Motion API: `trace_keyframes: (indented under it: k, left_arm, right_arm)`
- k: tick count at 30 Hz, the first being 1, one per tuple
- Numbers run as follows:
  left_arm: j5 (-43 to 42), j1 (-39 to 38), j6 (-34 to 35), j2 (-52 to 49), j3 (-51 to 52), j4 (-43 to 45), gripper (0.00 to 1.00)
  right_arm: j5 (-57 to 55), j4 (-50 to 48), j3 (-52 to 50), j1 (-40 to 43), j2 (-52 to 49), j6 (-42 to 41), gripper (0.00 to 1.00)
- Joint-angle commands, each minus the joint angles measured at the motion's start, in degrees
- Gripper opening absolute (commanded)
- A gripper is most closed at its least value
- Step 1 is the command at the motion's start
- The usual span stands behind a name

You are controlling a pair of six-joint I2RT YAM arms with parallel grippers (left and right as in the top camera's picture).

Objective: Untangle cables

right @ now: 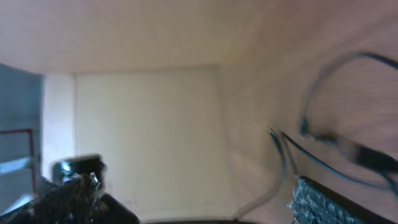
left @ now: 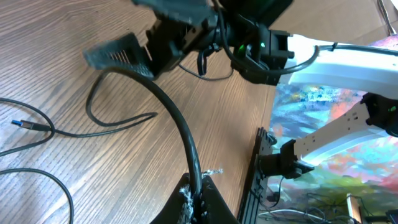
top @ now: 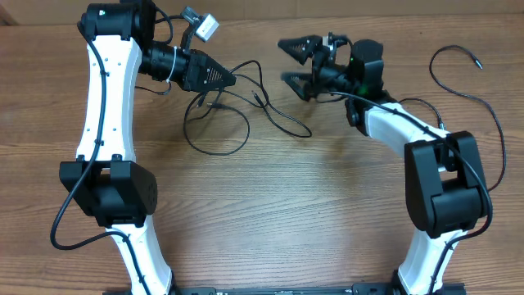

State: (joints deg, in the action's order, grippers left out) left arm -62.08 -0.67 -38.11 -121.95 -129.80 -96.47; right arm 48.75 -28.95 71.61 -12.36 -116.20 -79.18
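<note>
Across the wooden table [top: 327, 213], the cables [top: 217, 106] lay in overlapping loops toward eleven o'clock, with one separate cord [top: 491, 106] out at two o'clock. The left gripper [top: 232, 79] was clamped on a strand at the tangle's twelve o'clock edge. The right gripper [top: 282, 60] hung at the tangle's two o'clock, jaws wide apart and empty. With nothing pinning the loops, a pull by the left alone would probably drag or tighten the knot.
</note>
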Motion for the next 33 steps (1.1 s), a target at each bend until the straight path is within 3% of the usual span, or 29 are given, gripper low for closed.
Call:
trace_keyframes:
  k: [1, 3, 5, 9, 11, 14, 16, 21, 24, 33]
  left_arm:
    - [-0.3, -0.1, -1.8, 0.2, -1.2, -0.2, 0.04]
    - [0.1, -0.1, -1.8, 0.2, -1.2, -0.2, 0.04]
    - [0.6, -0.1, -1.8, 0.2, -1.2, -0.2, 0.04]
    - [1.0, -0.1, -1.8, 0.2, -1.2, -0.1, 0.04]
    - [1.0, -0.1, -1.8, 0.2, -1.2, -0.1, 0.04]
    - [1.0, -0.1, -1.8, 0.2, -1.2, 0.0, 0.04]
    - [1.0, -0.2, -1.7, 0.2, -1.2, 0.3, 0.04]
    - [0.8, -0.6, -1.7, 0.2, -1.2, 0.3, 0.04]
    - [0.5, -0.7, -1.5, 0.2, -1.2, 0.3, 0.04]
    - [0.6, -2.3, -0.9, 0.2, -1.1, 0.3, 0.05]
  right_arm:
    - [11.0, 4.1, 0.1, 0.9, 1.3, 8.5, 1.00]
    - [15.4, 4.1, 0.1, 0.9, 1.3, 22.3, 1.00]
    - [17.4, 6.6, 0.1, 0.9, 1.3, 29.9, 1.00]
    - [17.4, 12.8, 0.1, 1.9, 1.3, 37.5, 0.99]
    - [17.4, 13.3, 0.1, 2.2, 1.3, 41.9, 0.92]
    - [17.3, 15.5, 0.1, 1.8, 1.3, 51.9, 0.88]
    - [16.8, 19.2, 0.1, 0.8, 1.3, 63.3, 0.85]
    - [8.9, 20.7, 0.1, -1.4, 1.3, 70.8, 0.89]
    - [3.4, 20.7, 0.1, -3.9, 1.3, 74.8, 0.86]
    - [-9.3, 20.7, 0.1, -9.6, 1.3, 75.5, 0.83]
